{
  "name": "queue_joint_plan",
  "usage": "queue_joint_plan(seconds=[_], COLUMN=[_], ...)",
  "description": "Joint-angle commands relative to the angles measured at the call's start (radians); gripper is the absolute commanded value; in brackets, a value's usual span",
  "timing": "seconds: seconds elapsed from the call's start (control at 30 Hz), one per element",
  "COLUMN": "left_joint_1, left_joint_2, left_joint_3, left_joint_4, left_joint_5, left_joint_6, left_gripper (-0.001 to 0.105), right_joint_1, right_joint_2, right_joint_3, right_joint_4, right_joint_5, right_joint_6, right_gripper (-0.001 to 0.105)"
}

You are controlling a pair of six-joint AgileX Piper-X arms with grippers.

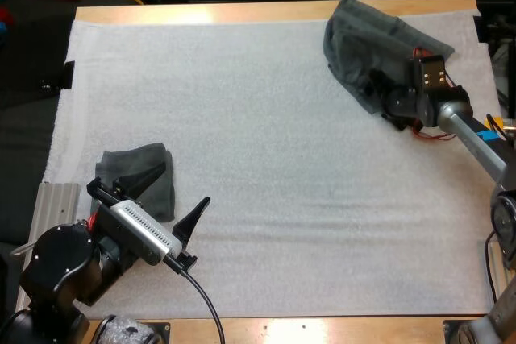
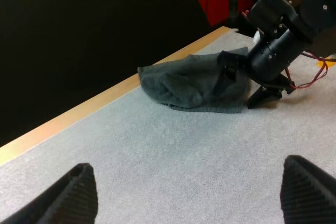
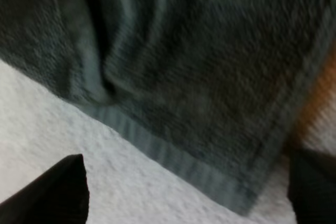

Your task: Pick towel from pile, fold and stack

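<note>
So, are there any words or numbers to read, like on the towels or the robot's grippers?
None: no word, number or label can be read anywhere.
The crumpled towel, the folded towel and the white mat are plain.
The left gripper and the right gripper carry no readable marking.

Ahead of your right gripper (image 3: 184, 198), the crumpled towel (image 3: 199, 77) is nubby matt cloth. The mat (image 3: 52, 129) beneath looks grainy. Your left gripper (image 2: 191, 192) has ribbed, matt black fingers (image 2: 79, 195).
</note>
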Motion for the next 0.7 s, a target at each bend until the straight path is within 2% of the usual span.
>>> queue_joint_plan(seconds=[0.0,0.2,0.33,0.43,0.5,0.67], left_joint_1=[-0.003,-0.003,-0.003,-0.003,-0.003,-0.003], left_joint_2=[0.002,0.002,0.002,0.002,0.002,0.002], left_joint_3=[-0.009,-0.009,-0.009,-0.009,-0.009,-0.009], left_joint_4=[-0.012,-0.012,-0.012,-0.012,-0.012,-0.012], left_joint_5=[-0.011,-0.009,-0.009,-0.009,-0.009,-0.011], left_joint_6=[-0.008,-0.008,-0.008,-0.008,-0.008,-0.008], left_gripper=[0.07,0.07,0.07,0.07,0.07,0.07], right_joint_1=[0.0,0.0,0.0,0.0,0.0,0.0], right_joint_2=[0.008,0.059,0.082,0.086,0.086,0.086], right_joint_3=[-0.008,-0.008,-0.008,-0.008,-0.008,-0.008], right_joint_4=[-0.021,-0.06,-0.061,-0.078,-0.083,-0.086], right_joint_5=[0.007,-0.004,-0.023,-0.023,-0.023,-0.023], right_joint_6=[0.0,0.074,0.076,0.076,0.076,0.075], right_gripper=[0.077,0.077,0.073,0.055,0.038,0.008])
